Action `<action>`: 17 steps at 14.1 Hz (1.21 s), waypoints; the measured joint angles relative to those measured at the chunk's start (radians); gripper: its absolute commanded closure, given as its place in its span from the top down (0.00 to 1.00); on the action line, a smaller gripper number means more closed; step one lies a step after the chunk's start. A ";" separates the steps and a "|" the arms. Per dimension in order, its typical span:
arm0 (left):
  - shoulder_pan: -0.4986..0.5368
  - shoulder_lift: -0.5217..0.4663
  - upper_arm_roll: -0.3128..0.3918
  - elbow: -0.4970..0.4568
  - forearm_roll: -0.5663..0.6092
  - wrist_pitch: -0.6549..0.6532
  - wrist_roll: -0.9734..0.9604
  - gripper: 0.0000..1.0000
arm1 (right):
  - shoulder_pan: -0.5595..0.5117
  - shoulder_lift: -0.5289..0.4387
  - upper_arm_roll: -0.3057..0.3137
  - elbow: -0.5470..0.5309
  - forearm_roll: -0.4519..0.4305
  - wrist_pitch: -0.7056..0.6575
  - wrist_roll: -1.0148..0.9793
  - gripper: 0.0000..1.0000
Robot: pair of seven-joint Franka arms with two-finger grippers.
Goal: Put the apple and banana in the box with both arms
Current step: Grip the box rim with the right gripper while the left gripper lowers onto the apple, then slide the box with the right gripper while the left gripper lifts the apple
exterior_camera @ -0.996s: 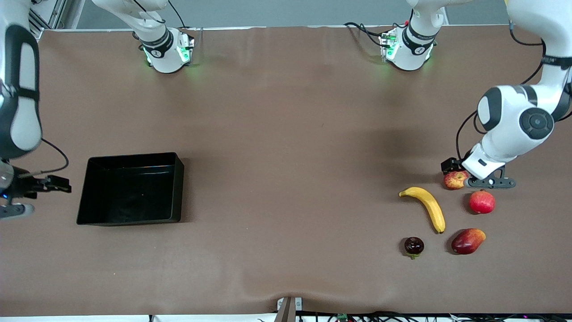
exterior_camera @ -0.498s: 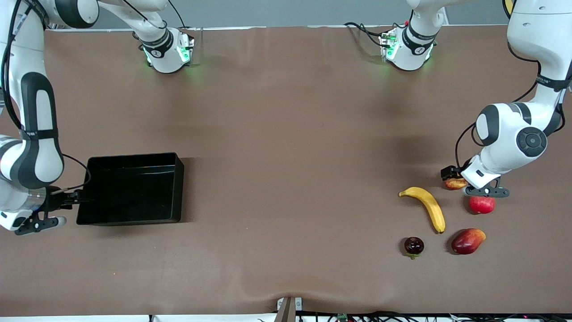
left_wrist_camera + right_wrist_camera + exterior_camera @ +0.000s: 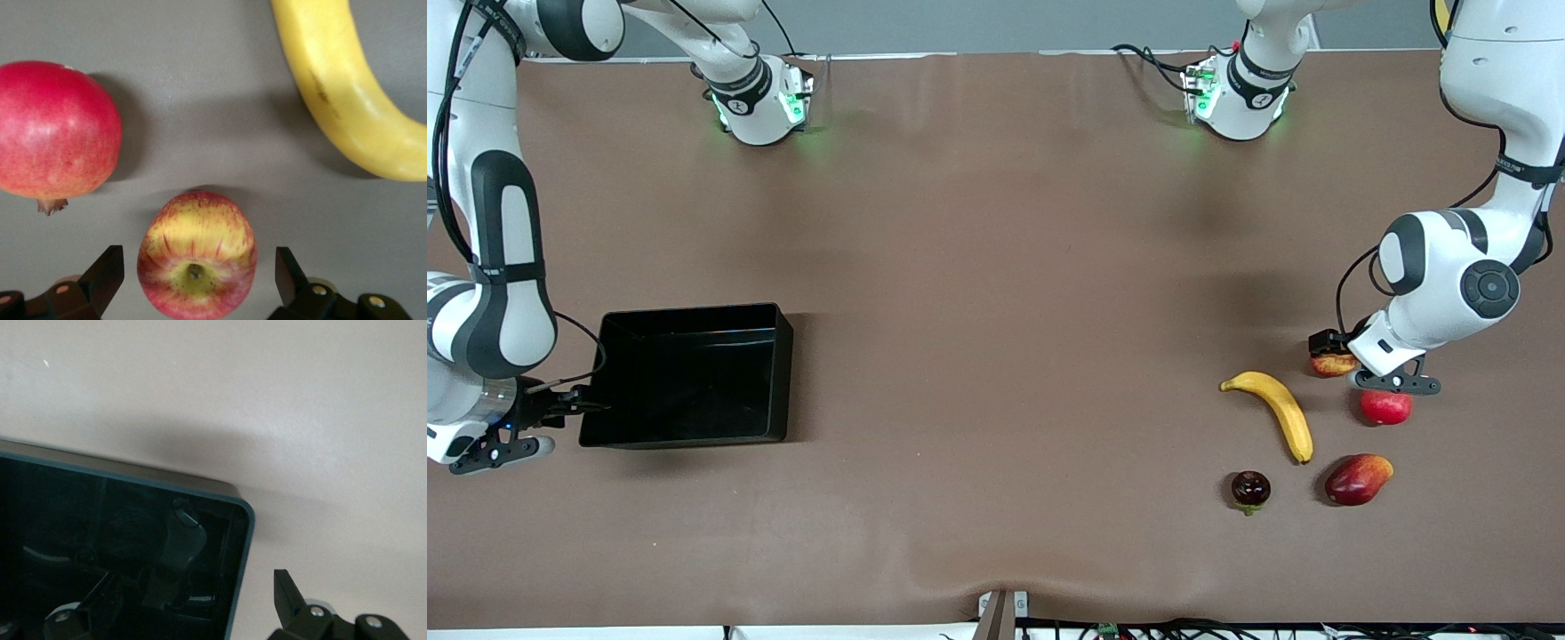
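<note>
A: Apple [image 3: 197, 260] is seen on the surface, between the spread fingers of the left tool [image 3: 199, 280], ungripped, beside the banana [image 3: 1276, 412]

B: Right tool [image 3: 180, 613] is held open, empty, straddling the box [image 3: 783, 373] wall

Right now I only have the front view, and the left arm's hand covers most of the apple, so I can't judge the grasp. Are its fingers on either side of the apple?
Observer: Yes. In the left wrist view the left gripper is open, with one finger on each side of the apple and neither touching it.
Operator: Is any other fruit between the fingers?
Observer: No. The round red fruit and the banana both lie outside the fingers, apart from the apple.
Operator: And the right gripper at the box?
Observer: The right gripper is open across the box wall near a corner, with one finger over the inside and one outside.
</note>
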 measured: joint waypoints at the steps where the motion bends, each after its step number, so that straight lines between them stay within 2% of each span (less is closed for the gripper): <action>1: 0.001 0.008 0.000 0.003 0.000 0.000 0.001 1.00 | -0.006 0.009 0.000 -0.005 0.000 0.000 -0.001 1.00; 3: 0.000 0.024 -0.001 0.006 0.000 0.000 0.003 1.00 | -0.013 0.026 -0.001 -0.015 -0.001 0.001 -0.002 1.00; 4: 0.000 0.030 -0.002 0.007 0.000 0.000 0.011 0.97 | -0.014 0.032 -0.002 -0.019 -0.005 0.001 -0.003 1.00; 5: 0.000 0.035 -0.002 0.008 0.000 0.000 0.022 0.82 | -0.014 0.036 -0.002 -0.025 -0.017 0.001 -0.004 0.94; 6: 0.001 0.038 -0.002 0.009 0.000 0.000 0.031 0.53 | -0.014 0.037 -0.002 -0.030 -0.036 0.001 -0.004 0.80; 7: 0.001 0.039 -0.001 0.010 0.000 0.000 0.039 0.18 | -0.014 0.037 -0.002 -0.032 -0.061 0.001 -0.004 0.61; 8: 0.001 0.039 -0.001 0.011 0.002 0.000 0.056 0.00 | -0.014 0.036 -0.002 -0.032 -0.085 0.001 -0.004 0.44; 9: 0.001 0.038 -0.001 0.014 0.003 -0.001 0.089 0.00 | -0.014 0.036 -0.002 -0.032 -0.105 0.001 -0.004 0.28; 11: 0.000 0.037 -0.004 0.023 0.003 -0.001 0.122 0.00 | -0.014 0.037 -0.002 -0.032 -0.127 0.001 -0.004 0.05; 12: -0.002 0.034 -0.009 0.029 0.003 -0.001 0.124 0.00 | -0.014 0.036 -0.002 -0.032 -0.132 0.000 -0.004 0.01; 14: -0.003 0.016 -0.035 0.052 0.003 -0.023 0.123 0.00 | -0.013 0.036 0.000 -0.032 -0.134 -0.007 -0.004 0.00; 17: -0.006 -0.022 -0.074 0.155 0.003 -0.216 0.103 0.00 | -0.011 0.036 0.005 -0.030 -0.133 -0.022 0.064 0.00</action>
